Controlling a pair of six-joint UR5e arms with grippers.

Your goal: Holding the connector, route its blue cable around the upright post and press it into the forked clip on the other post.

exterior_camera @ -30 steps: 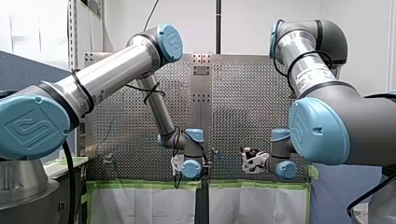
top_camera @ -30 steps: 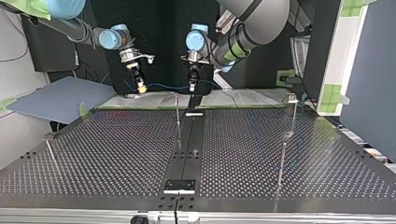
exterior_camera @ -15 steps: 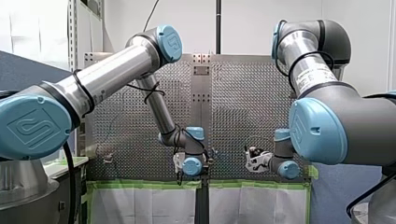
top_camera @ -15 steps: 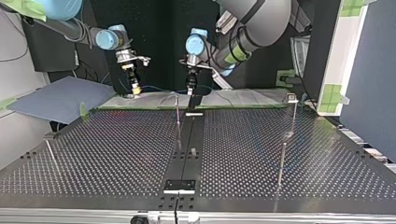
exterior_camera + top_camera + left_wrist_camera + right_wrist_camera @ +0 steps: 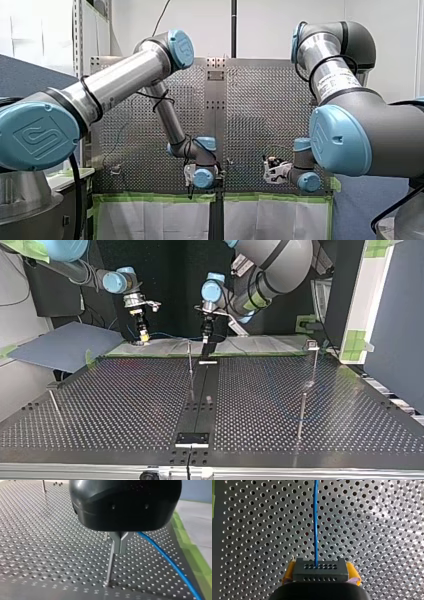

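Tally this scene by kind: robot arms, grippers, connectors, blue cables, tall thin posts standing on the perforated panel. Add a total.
Robot arms: 2, my left arm and my right arm
Grippers: 2, my left gripper and my right gripper
Connector: 1
Blue cable: 1
Tall thin posts: 4
Total: 10

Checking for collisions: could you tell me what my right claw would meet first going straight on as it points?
Probably the perforated panel, with the held connector touching first; only the blue cable lies ahead.
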